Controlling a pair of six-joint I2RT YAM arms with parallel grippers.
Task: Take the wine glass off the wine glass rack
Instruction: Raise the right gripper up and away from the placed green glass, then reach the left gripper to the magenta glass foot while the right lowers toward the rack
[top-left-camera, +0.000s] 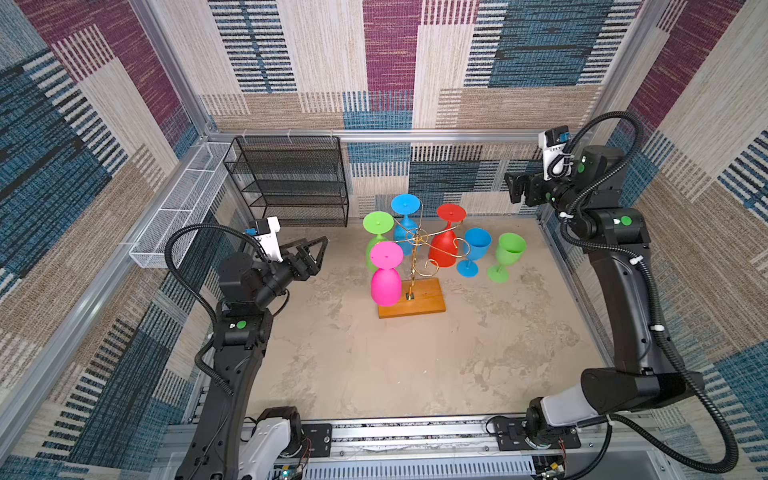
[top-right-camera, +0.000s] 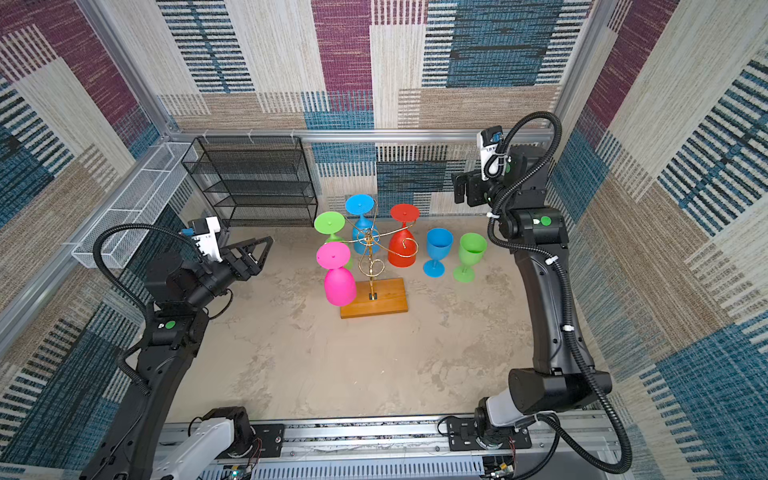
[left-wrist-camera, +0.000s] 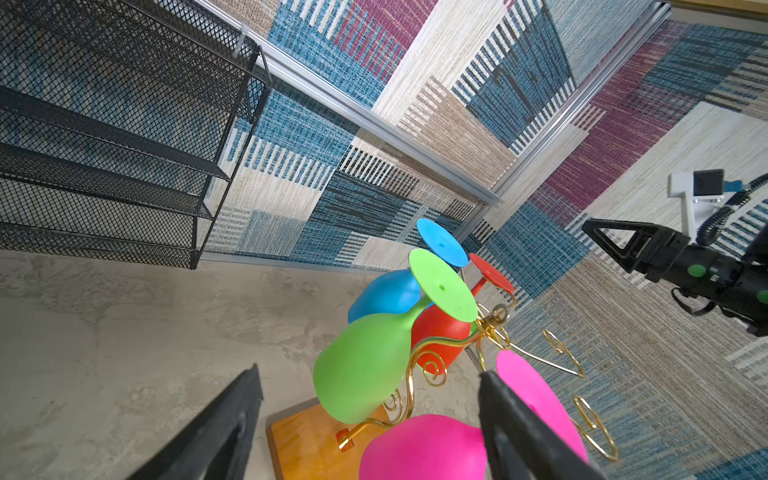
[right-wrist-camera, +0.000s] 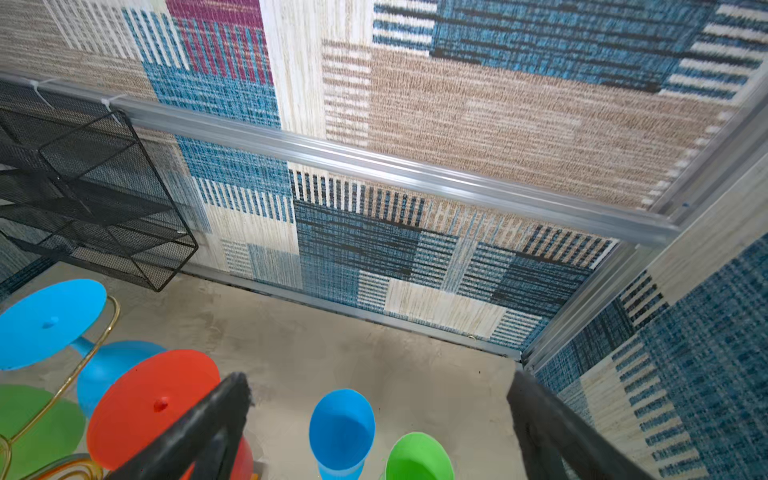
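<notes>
Perhaps blurred print (top-right-camera: 492, 146), camera (top-right-camera: 489, 160) behind right hand (top-right-camera: 458, 189)

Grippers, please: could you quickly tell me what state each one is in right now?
Left gripper: open, holding nothing.
Right gripper: open, holding nothing.
</notes>
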